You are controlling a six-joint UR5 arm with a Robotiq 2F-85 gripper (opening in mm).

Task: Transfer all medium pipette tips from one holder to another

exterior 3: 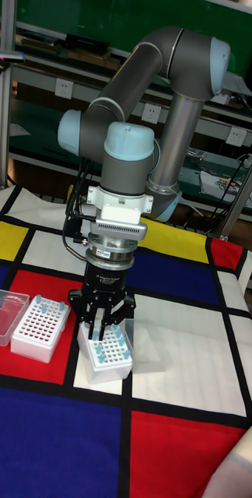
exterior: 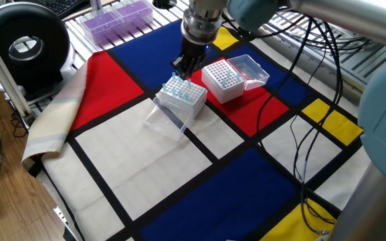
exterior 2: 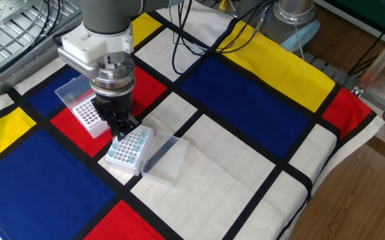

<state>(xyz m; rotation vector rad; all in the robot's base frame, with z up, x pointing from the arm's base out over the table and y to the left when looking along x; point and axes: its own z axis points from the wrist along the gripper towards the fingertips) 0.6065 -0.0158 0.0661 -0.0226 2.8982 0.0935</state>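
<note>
A white holder [exterior: 187, 100] [exterior 2: 137, 139] [exterior 3: 103, 371] stands mid-cloth, holding scattered blue-topped medium pipette tips [exterior: 186, 91] [exterior 2: 127, 152] [exterior 3: 110, 352]. My gripper [exterior: 179, 71] [exterior 2: 121, 129] [exterior 3: 103, 334] hangs just above its far edge, fingers close together and seemingly pinching one tip, which they largely hide. A second white holder [exterior: 225, 77] [exterior 2: 85, 115] [exterior 3: 40, 325] sits right beside it, mostly bare red-ringed holes with a few tips along one side.
Each holder's clear lid lies hinged open: one [exterior: 168, 119] [exterior 2: 164, 157] toward the cloth's middle, the other [exterior: 251, 69] [exterior 2: 69, 91] [exterior 3: 1, 315] on the far side. Purple-tinted rack boxes [exterior: 116, 17] and a round black device [exterior: 25, 40] stand beyond the cloth. Cables [exterior: 313, 100] drape across it.
</note>
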